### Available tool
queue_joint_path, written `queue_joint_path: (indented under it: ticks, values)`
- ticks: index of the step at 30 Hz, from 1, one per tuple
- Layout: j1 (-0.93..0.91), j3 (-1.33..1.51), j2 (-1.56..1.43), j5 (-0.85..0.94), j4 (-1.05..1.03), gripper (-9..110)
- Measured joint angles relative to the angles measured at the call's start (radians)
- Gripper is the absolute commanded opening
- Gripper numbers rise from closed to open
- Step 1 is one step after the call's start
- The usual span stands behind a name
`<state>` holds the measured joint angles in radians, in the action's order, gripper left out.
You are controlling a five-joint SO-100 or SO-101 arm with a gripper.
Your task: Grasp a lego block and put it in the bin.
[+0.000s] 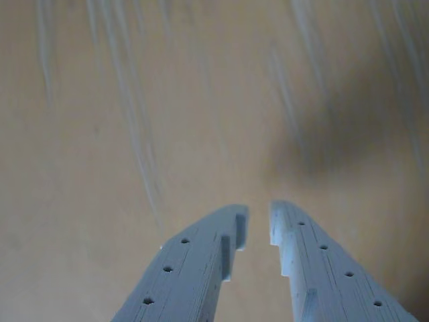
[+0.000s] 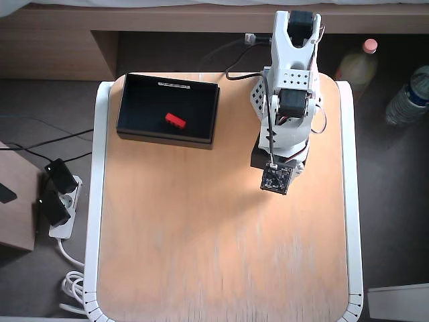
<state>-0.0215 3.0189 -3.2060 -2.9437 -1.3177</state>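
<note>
In the overhead view the red lego block (image 2: 175,120) lies inside the black bin (image 2: 164,139), near its middle. The bin stands at the table's back left and has a white label strip on its far edge. The arm (image 2: 289,100) is folded at the back right, well to the right of the bin. In that view the wrist camera board hides the gripper. In the wrist view my gripper (image 1: 259,216) points at bare wooden tabletop. Its two pale fingers are almost together with nothing between them. The block and the bin are out of the wrist view.
The wooden tabletop (image 2: 221,255) has a white rim. Off the table are two bottles (image 2: 355,64) at the back right and a power strip (image 2: 57,201) with cables on the floor at the left.
</note>
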Motion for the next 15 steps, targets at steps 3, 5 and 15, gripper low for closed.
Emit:
queue_joint_path:
  ticks: [3, 5, 15]
  values:
    - [0.000, 0.000, 0.000, 0.005, -0.005, 0]
    - [0.000, 0.000, 0.000, 0.011, -0.005, 0]
    - [0.000, 0.000, 0.000, 0.031, -0.005, 0]
